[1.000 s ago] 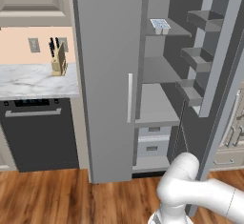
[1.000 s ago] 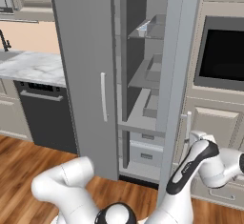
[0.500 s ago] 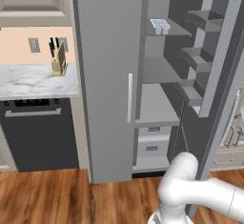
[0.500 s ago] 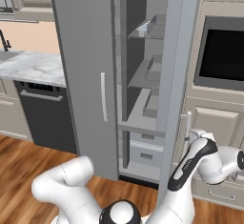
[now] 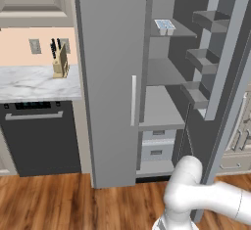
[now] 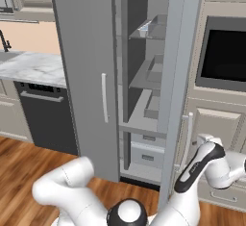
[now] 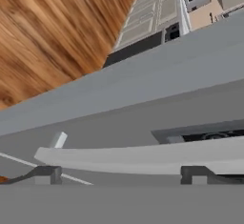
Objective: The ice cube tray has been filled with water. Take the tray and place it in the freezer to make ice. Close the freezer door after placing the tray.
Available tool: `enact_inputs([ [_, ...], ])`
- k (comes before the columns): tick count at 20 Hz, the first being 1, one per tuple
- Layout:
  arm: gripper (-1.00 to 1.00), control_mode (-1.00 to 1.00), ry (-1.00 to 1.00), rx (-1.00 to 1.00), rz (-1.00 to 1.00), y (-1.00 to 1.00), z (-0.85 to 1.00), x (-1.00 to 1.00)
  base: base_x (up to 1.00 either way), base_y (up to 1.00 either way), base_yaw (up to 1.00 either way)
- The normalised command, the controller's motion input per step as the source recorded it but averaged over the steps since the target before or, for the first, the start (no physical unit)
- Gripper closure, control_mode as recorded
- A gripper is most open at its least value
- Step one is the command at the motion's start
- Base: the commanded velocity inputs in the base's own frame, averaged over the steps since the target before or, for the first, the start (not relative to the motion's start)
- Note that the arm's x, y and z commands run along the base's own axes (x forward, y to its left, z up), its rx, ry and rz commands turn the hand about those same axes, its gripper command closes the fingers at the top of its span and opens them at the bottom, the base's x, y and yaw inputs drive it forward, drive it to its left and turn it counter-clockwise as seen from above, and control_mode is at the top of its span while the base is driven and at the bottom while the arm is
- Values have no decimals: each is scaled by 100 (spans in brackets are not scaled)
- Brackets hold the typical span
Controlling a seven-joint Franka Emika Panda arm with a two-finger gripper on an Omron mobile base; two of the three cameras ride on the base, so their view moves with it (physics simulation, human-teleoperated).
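Note:
The pale blue ice cube tray (image 5: 165, 26) lies on the top shelf inside the freezer (image 5: 162, 111); it also shows there from the right base (image 6: 145, 28). The freezer door (image 5: 229, 72) stands wide open, its inner bins facing the shelves. My arm (image 6: 205, 161) reaches round behind that door. In the hand view my gripper (image 7: 121, 175) is open, close to the door's grey outer face (image 7: 143, 89). The white handle (image 7: 143, 155) runs across just beyond the fingertips (image 7: 47, 174), beside the black dispenser panel (image 7: 205, 135). Nothing is held.
The plain fridge door (image 5: 105, 77) stays closed on the left. A dishwasher (image 5: 41, 136) and a marble counter with a knife block (image 5: 60, 60) lie further left. A wall oven (image 6: 226, 52) and cabinets (image 6: 211, 129) stand right of the open door. Wood floor (image 5: 73, 199) lies below.
My wrist has edged slightly away from the open door. The tray, the door and the jaws stand as before.

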Motion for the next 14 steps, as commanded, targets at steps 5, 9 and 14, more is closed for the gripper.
enact_inputs([
  [5,-100,-100,0,0,0,-44,-13,6,0,0,0],
  [9,-100,-100,0,0,0,-18,-11,38,0,0,0],
  [14,-100,-100,0,0,1,-11,-16,44,0,0,0],
])
